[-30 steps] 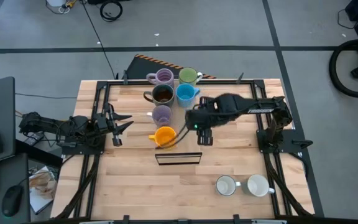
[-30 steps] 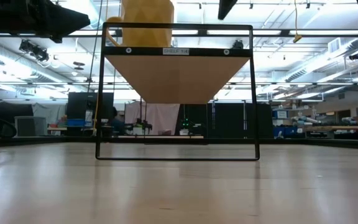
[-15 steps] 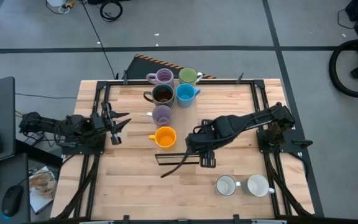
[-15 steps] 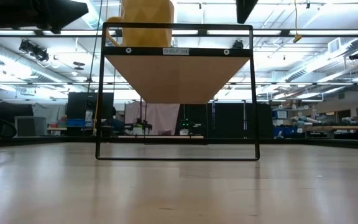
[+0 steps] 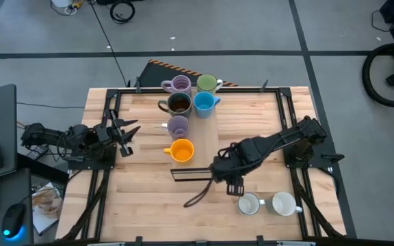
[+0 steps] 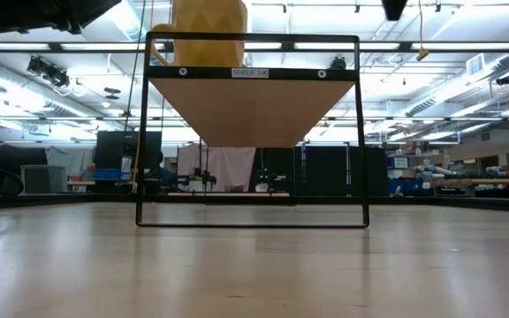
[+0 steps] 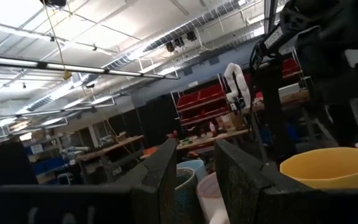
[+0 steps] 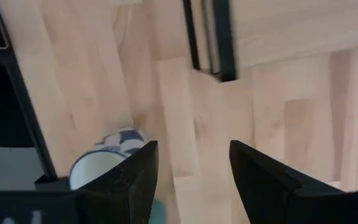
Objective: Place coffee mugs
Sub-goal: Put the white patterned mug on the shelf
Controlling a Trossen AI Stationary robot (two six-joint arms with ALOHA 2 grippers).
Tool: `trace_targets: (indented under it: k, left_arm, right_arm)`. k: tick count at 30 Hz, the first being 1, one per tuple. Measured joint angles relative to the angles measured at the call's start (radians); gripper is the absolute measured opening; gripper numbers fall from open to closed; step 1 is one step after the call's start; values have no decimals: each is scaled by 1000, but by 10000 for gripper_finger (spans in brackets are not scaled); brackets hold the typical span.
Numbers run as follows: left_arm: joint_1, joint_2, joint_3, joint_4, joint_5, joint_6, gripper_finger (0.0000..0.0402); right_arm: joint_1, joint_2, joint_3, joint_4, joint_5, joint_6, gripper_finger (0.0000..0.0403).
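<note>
Right gripper (image 5: 232, 183) is well above the table (image 5: 142, 205), between the small black shelf (image 5: 195, 173) and the two white mugs; fingers spread w/ bare wood between them in the wrist view, holding nothing. One white mug (image 5: 249, 203) sits just beside and below it in the high view, the other white mug (image 5: 283, 203) next to that one, both near the table's front right. In the right wrist view a white mug (image 8: 104, 162) shows close by one finger, shelf frame (image 8: 207, 37) farther off. Left gripper (image 5: 123, 131) waits at the table's left edge, fingers parted, empty, pointed toward the mug group. Six mugs cluster mid-back: lilac mug (image 5: 178, 85) and green mug (image 5: 208, 84) at the far edge, brown mug (image 5: 178, 104) and blue mug (image 5: 204, 103) in front of them, 2nd lilac mug (image 5: 177, 126) nearer, then orange mug (image 5: 181, 150) just behind the shelf. Low view: shelf frame (image 6: 252, 132) stands upright on the table, orange mug (image 6: 208, 22) seen behind its top.
</note>
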Motion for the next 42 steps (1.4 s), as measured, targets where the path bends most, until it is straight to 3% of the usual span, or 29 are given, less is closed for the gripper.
trace_targets:
  k: [6, 13, 22, 29, 42]
  left_arm:
    - [0, 0, 0, 11, 0, 17, 114]
    - [0, 0, 0, 13, 0, 22, 114]
    - [0, 0, 0, 13, 0, 16, 114]
    - [0, 0, 0, 15, 0, 16, 114]
    - [0, 0, 0, 15, 0, 21, 114]
  right_arm:
    - [42, 3, -44, 65, -69, 122, 204]
    - [133, 4, -185, 298, -230, 354, 204]
    - [252, 4, -308, 428, -250, 640, 201]
    - [259, 4, -381, 464, -266, 620, 201]
    - [296, 4, -478, 457, -178, 553, 199]
